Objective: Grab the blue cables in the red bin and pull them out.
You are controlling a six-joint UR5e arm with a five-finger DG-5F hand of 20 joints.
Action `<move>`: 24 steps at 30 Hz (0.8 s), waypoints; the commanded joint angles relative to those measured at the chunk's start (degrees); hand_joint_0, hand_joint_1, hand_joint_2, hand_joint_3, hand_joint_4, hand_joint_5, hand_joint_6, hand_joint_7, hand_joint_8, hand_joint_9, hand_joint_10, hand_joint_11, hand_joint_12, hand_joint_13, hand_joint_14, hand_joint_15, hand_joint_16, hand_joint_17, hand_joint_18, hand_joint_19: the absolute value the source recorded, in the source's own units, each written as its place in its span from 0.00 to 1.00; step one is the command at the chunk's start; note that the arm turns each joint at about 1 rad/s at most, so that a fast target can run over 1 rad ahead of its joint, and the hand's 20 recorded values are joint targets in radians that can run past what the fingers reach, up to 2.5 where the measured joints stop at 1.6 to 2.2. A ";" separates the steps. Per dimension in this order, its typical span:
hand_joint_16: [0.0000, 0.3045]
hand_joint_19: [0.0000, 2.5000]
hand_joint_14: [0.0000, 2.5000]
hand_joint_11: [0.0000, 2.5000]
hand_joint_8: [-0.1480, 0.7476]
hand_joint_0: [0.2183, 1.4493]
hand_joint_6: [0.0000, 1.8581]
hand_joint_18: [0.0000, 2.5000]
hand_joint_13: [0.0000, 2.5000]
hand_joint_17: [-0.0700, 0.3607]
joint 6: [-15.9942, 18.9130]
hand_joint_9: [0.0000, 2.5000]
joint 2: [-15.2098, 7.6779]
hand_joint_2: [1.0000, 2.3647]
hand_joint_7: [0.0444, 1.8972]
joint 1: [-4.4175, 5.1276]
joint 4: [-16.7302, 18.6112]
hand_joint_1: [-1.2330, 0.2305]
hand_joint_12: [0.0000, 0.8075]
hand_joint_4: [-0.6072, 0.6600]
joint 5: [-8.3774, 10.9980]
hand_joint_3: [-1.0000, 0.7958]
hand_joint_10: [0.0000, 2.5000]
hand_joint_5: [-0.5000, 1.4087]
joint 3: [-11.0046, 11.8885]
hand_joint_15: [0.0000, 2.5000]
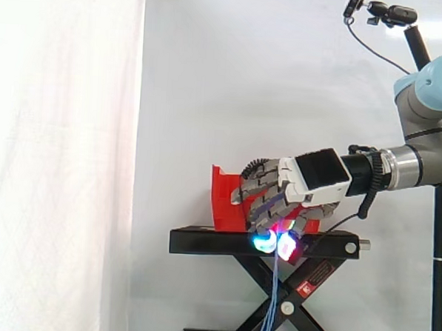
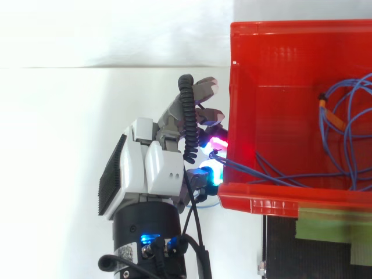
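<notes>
Side view first: you see the hand (image 1: 297, 190) reaching in from the right at mid-frame, level with the red bin (image 1: 225, 199), which sits on the black stand (image 1: 202, 242) before the grey wall (image 1: 58, 164). The fingers are curled downward, and their glowing fingertips (image 1: 264, 242), cyan and magenta, lie at the stand's top edge in front of the bin. The blue cables (image 1: 273, 302) hang as a thin bundle beside those pads straight down past the stand's crossed legs to the bottom of the frame, but you can't take the hand as clenched on the cables. From the top view, the hand (image 2: 151, 165) lies at centre left, just outside the bin's left wall (image 2: 241, 104), with its fingers bent toward that wall. Magenta and cyan fingertips (image 2: 218, 143) sit right beside the wall, with strands running past them. The blue cables (image 2: 349, 136) loop loosely in the right part of the bin, where an orange piece (image 2: 329, 114) sits on one strand. Several strands run from there across the bin floor toward the lower left and over the wall into the fingers.
</notes>
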 commanded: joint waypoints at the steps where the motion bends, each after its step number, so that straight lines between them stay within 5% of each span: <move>1: 0.16 0.20 0.01 0.22 0.46 0.55 0.14 0.23 0.25 0.42 0.00 0.39 0.02 0.00 0.46 -0.01 -0.02 0.18 0.43 0.57 -0.02 0.00 0.01 0.76 0.00 0.13; 12: 0.16 0.20 0.01 0.21 0.46 0.56 0.16 0.24 0.26 0.42 0.00 0.39 0.02 0.00 0.45 0.08 -0.02 0.20 0.43 0.57 -0.02 0.00 0.01 0.75 0.00 0.13; 14: 0.16 0.20 0.01 0.22 0.46 0.55 0.00 0.24 0.25 0.42 0.00 0.39 -0.06 0.00 0.50 0.08 -0.02 0.21 0.43 0.58 -0.02 0.00 0.01 0.78 0.00 0.13; 24: 0.17 0.21 0.01 0.21 0.46 0.51 0.01 0.23 0.25 0.43 0.00 0.38 0.02 0.00 0.41 0.08 0.07 0.21 0.43 0.61 -0.02 0.00 0.01 0.75 0.09 0.14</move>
